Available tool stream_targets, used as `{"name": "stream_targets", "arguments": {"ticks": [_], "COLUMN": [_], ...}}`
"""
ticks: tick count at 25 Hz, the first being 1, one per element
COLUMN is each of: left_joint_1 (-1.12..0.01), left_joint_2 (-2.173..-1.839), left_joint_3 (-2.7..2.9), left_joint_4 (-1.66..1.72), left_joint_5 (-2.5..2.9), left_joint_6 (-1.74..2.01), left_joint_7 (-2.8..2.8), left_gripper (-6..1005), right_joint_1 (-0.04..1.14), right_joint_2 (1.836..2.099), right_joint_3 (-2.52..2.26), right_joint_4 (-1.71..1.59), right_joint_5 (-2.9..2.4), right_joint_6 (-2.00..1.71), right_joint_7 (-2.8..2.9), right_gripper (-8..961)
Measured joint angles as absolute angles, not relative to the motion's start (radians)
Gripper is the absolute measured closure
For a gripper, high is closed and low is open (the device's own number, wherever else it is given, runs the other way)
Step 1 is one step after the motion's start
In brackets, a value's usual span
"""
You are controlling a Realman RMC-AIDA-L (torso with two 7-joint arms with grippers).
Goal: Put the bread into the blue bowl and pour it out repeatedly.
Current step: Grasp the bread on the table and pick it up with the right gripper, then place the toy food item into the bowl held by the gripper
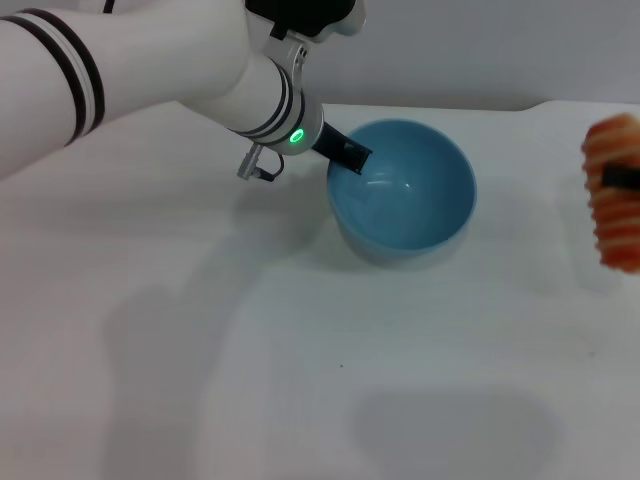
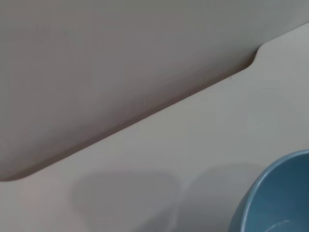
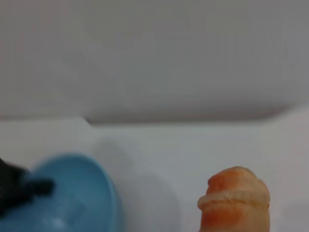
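Left end effector (image 1: 350,155) comes in from the upper left and is clamped onto the far-left rim of the blue bowl (image 1: 405,190), which sits empty at upper center on the white counter (image 1: 250,330). Right end effector (image 1: 622,178) is at the right edge, gripping the bread (image 1: 612,200), held up well apart from the bowl.
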State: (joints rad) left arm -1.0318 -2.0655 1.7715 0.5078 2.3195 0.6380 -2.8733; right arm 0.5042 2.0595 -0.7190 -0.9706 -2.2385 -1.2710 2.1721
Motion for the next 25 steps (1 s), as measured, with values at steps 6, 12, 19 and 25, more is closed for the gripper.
{"name": "stream_targets", "arguments": {"ticks": [6,12,19,25], "left_joint_1": [-1.032,-1.032,-1.022,-1.014], "left_joint_2": [-2.072,-2.075,-2.074,-2.073], "left_joint_3": [1.78,1.785,1.795,1.798], "left_joint_4": [0.519,0.53,0.548,0.555], "left_joint_5": [2.316,2.261,2.242,2.238], "left_joint_6": [0.649,0.663,0.668,0.667], "left_joint_7": [-2.873,-2.867,-2.865,-2.864], "left_gripper": [1000,1001,1001,1000], "right_joint_1": [0.514,0.591,0.674,0.693], "right_joint_2": [2.064,2.068,2.071,2.074], "right_joint_3": [-0.764,-0.822,-0.866,-0.889], "right_joint_4": [-0.97,-0.789,-0.594,-0.53], "right_joint_5": [-1.988,-1.858,-1.851,-1.847], "right_joint_6": [-1.326,-1.274,-1.208,-1.135], "right_joint_7": [2.041,1.855,1.728,1.723], "right_gripper": [633,679,711,738]}}
